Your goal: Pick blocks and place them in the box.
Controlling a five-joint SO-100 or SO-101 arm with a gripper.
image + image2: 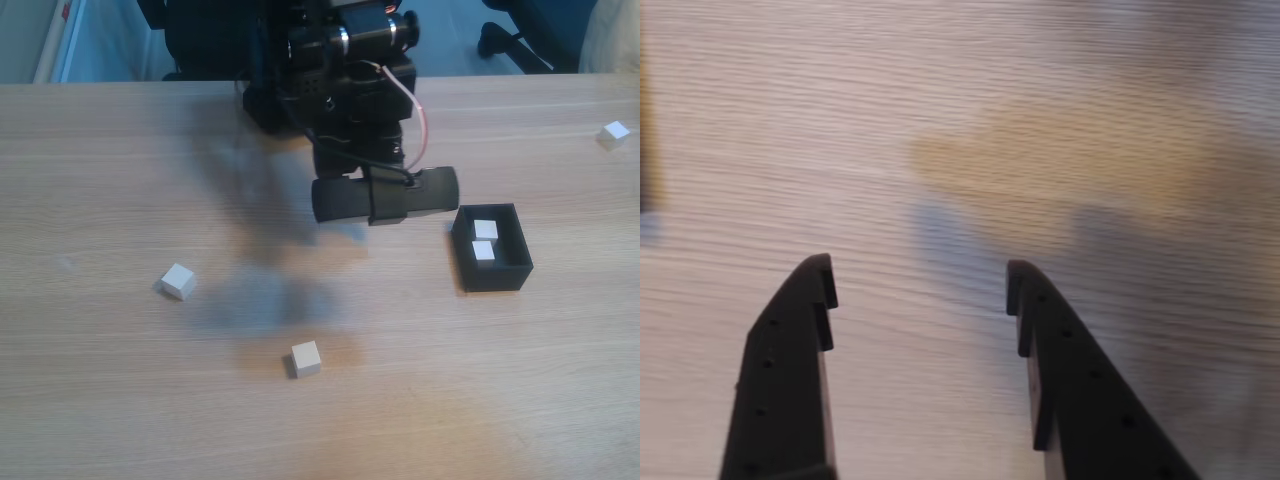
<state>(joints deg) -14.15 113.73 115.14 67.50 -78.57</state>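
Note:
The black box sits on the wooden table to the right of centre in the fixed view, with two white blocks inside it. Three more white blocks lie loose on the table: one at the left, one near the front centre, one at the far right. The black arm hangs over the table's middle, just left of the box. In the wrist view my gripper is open, its two black fingers spread over bare wood with nothing between them.
The arm's base stands at the table's back edge. A black cylindrical camera with a pink cable is strapped across the wrist. Chair legs show on the floor beyond the table. A blurred dark strip touches the wrist view's left edge.

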